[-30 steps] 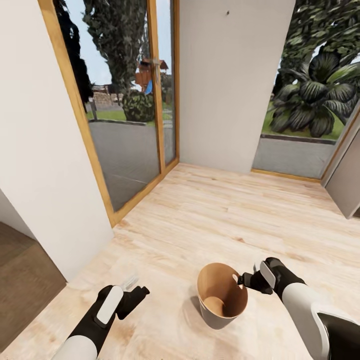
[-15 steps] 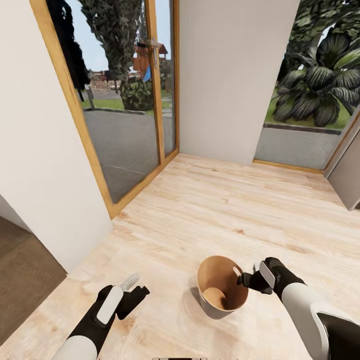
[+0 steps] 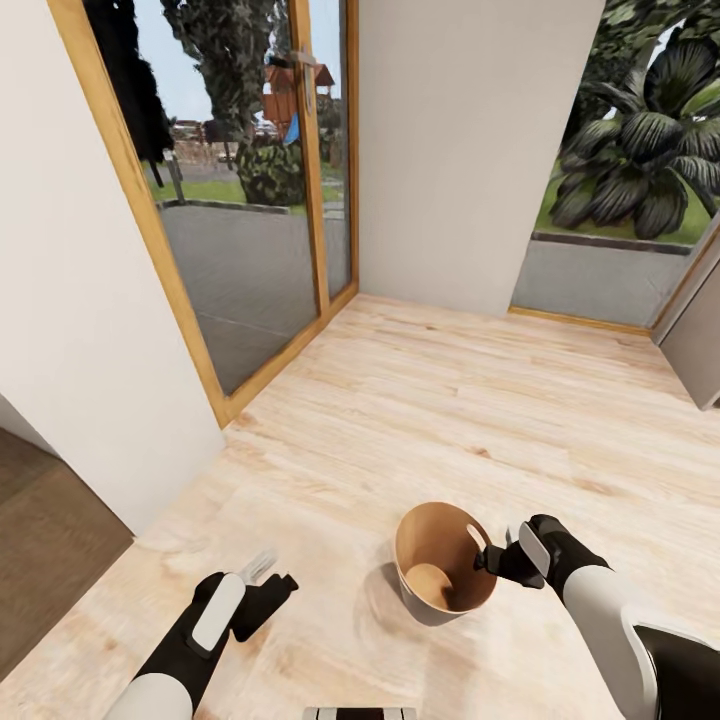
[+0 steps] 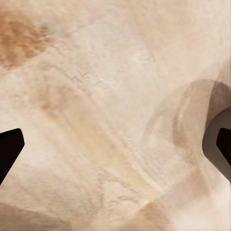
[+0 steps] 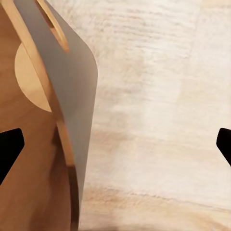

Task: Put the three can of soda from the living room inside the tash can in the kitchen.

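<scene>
The bin (image 3: 443, 578) sits low in the frame, a little right of centre in the head view, tilted so its tan-brown inside and round bottom face the camera; its grey outside shows along the lower edge. The oval handle slot is near the rim on its right side. The right claw (image 3: 492, 558) meets the bin at that right rim. In the right wrist view the bin's wall (image 5: 72, 91) runs between the two dark fingertips at the picture's edges, with the slot visible at the upper left of that frame; the fingers are spread wide, one inside the bin and one outside, and neither presses on the wall.

The left claw (image 3: 268, 588) is at the lower left of the head view, apart from the bin, above the pale wood floor (image 3: 480, 400). In the left wrist view its fingertips stand far apart with bare floor (image 4: 96, 120) between them.

Further out, a white wall (image 3: 455, 150) fills the upper middle, wood-framed glass doors (image 3: 240, 200) stand at the upper left, and a second glass opening (image 3: 630, 200) with large-leaved plants outside is at the upper right.
</scene>
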You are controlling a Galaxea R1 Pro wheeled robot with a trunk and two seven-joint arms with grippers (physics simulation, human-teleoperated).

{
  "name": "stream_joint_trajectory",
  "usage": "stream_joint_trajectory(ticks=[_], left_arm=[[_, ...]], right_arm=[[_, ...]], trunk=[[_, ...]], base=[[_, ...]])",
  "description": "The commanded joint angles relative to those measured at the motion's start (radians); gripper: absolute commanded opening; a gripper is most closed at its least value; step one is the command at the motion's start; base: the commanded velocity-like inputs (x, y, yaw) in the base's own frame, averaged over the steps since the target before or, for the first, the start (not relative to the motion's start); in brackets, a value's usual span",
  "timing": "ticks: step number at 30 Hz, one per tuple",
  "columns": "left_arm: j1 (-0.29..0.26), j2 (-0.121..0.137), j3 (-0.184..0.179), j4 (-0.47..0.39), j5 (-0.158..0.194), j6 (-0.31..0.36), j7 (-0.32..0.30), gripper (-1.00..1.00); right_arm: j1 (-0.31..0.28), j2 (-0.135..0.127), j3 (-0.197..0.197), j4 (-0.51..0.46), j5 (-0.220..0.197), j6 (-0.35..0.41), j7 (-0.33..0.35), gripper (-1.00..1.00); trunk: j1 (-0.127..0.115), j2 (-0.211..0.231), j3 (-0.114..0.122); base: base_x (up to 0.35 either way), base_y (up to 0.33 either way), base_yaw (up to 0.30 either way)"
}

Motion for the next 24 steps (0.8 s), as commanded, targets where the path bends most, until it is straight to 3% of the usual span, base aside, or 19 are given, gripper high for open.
stream_joint_trajectory(ticks=[1,2,3,18,24], left_arm=[[0.003,0.001,0.000,0.000,0.000,0.000,0.000,1.00],[0.007,0.001,0.000,0.000,-0.001,0.000,-0.001,1.00],[0.011,0.002,0.000,0.000,-0.002,0.000,-0.002,1.00],[0.033,0.009,0.000,0.000,-0.009,-0.002,-0.042,1.00],[0.044,0.010,0.000,-0.004,-0.009,-0.002,-0.042,1.00]], right_arm=[[0.000,0.000,0.000,0.000,0.000,0.000,0.000,1.00],[0.000,0.000,0.000,0.000,0.000,0.000,0.001,1.00],[0.000,0.000,0.000,0.000,0.000,0.000,0.002,-1.00],[0.000,-0.001,0.000,0.000,0.000,0.000,0.004,-1.00],[0.000,-0.001,0.000,-0.002,0.000,-0.001,0.007,-1.00]], trunk=[[0.000,0.000,0.000],[0.000,0.000,0.000],[0.000,0.000,0.000],[0.000,0.000,0.000],[-0.003,0.001,0.023]], base=[[0.000,0.000,0.000],[0.000,0.000,0.000],[0.000,0.000,0.000],[0.000,0.000,0.000],[0.000,0.000,0.000]])
